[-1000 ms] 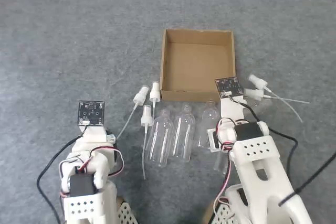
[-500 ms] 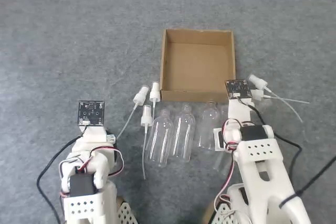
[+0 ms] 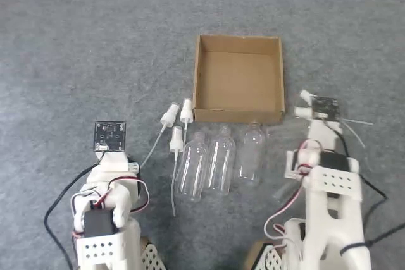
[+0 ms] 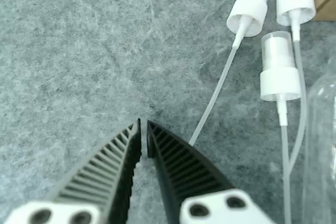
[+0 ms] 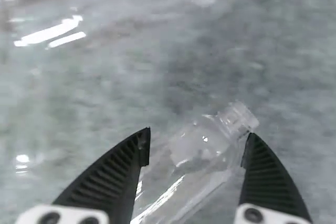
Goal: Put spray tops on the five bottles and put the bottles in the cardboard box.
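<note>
Bottle (image 5: 231,123) between wide-open right gripper (image 5: 198,132), left gripper (image 4: 144,123) closed over carpet (image 4: 79,51), near 3 spray tops (image 4: 281,72)

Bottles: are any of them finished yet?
None yet. No bottle is in the cardboard box. The three bottles in front of it have no caps, and the spray tops lie loose beside them. The right hand is open with another bottle between its fingers. All the capping and boxing is left.

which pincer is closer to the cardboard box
Right. The right pincer is just off the cardboard box's front right corner, around a bottle; the left pincer is farther off, near the spray tops.
</note>
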Controlling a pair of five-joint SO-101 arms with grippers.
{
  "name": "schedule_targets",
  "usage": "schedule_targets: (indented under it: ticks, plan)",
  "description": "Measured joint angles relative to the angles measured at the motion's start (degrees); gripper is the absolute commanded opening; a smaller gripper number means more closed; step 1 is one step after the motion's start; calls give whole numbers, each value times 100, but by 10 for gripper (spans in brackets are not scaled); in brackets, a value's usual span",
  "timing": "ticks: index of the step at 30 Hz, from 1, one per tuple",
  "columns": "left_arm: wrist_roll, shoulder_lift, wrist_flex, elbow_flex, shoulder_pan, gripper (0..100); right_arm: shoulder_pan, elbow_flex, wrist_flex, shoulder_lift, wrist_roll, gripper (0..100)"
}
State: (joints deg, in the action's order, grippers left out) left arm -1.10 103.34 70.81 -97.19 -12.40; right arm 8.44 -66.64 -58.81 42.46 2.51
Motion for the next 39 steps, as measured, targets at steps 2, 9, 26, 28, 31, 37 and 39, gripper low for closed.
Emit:
schedule_targets:
  ticks: [2, 9, 26, 28, 31, 37, 39]
  plan:
    - [0, 0, 0, 0, 0, 13, 431, 0, 0, 0, 325, 248]
    - [0, 0, 0, 0, 0, 13, 2075, 290, 0, 0, 1477, 248]
    - [0, 0, 0, 0, 0, 13, 1987, 1301, -1178, -941, 624, 254]
    - [0, 0, 0, 0, 0, 13, 1600, 1301, -1178, -1064, -35, 254]
    - [0, 0, 0, 0, 0, 13, 1240, 1301, -1178, -1196, -738, 254]
    - [0, 0, 0, 0, 0, 13, 1169, 1301, -1169, -1538, -993, 351]
    - [0, 0, 0, 0, 0, 13, 1169, 1301, -1169, -1679, -993, 388]
